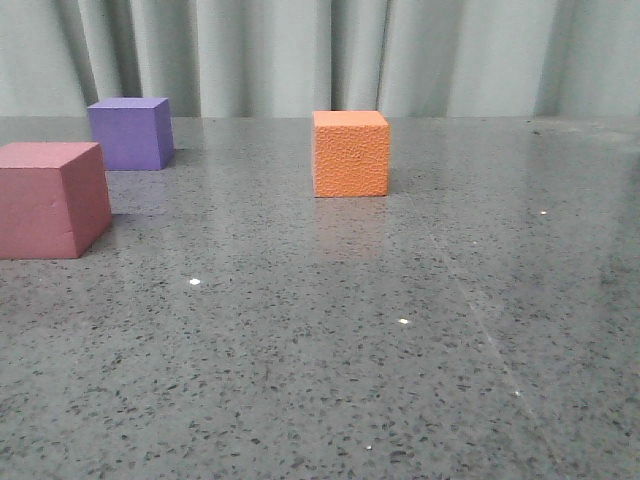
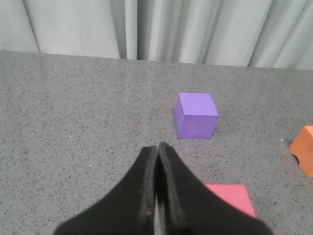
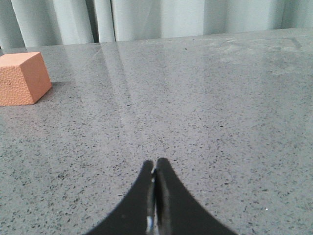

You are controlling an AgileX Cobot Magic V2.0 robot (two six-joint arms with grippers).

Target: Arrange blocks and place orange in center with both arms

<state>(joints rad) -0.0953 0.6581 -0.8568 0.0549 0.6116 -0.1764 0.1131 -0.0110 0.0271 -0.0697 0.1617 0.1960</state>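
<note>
The orange cube (image 1: 350,153) stands on the grey stone table near the middle, toward the back. The purple cube (image 1: 130,132) stands at the back left, and the pink-red cube (image 1: 50,198) sits nearer at the left edge. No arm shows in the front view. In the left wrist view my left gripper (image 2: 157,147) is shut and empty, above the table, with the purple cube (image 2: 196,115) ahead of it, the pink-red cube (image 2: 232,198) close beside it and the orange cube (image 2: 304,149) at the edge. My right gripper (image 3: 155,162) is shut and empty; the orange cube (image 3: 22,78) lies far off to one side.
The glossy speckled grey tabletop (image 1: 400,330) stretches wide in front and to the right of the cubes. A pale pleated curtain (image 1: 300,50) hangs behind the table's far edge.
</note>
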